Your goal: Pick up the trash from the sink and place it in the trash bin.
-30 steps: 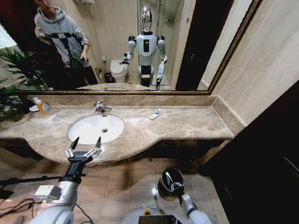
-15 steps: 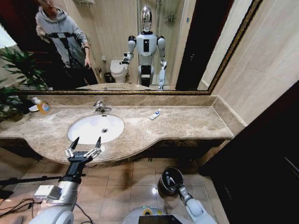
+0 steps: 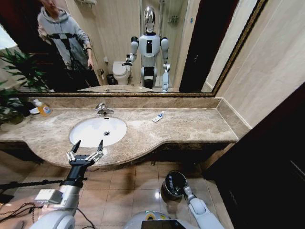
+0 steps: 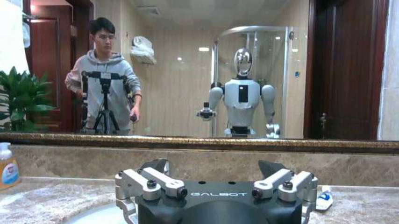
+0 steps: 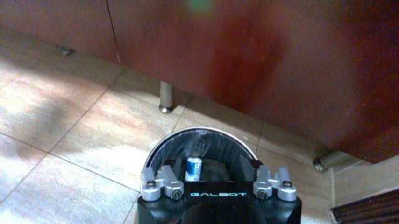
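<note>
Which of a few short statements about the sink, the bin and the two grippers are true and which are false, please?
1. The left gripper is open at the counter's front edge, near the sink. True.
2. The right gripper is up over the counter. False: it is low, directly above the trash bin on the floor.
3. A small white tube lies on the counter, beside the basin, not in it. True.
4. The trash bin holds nothing. False: a small white and blue piece of trash shows inside it, between the open fingers.
5. The yellow soap bottle lies in the basin. False: it stands on the counter by the plant.
</note>
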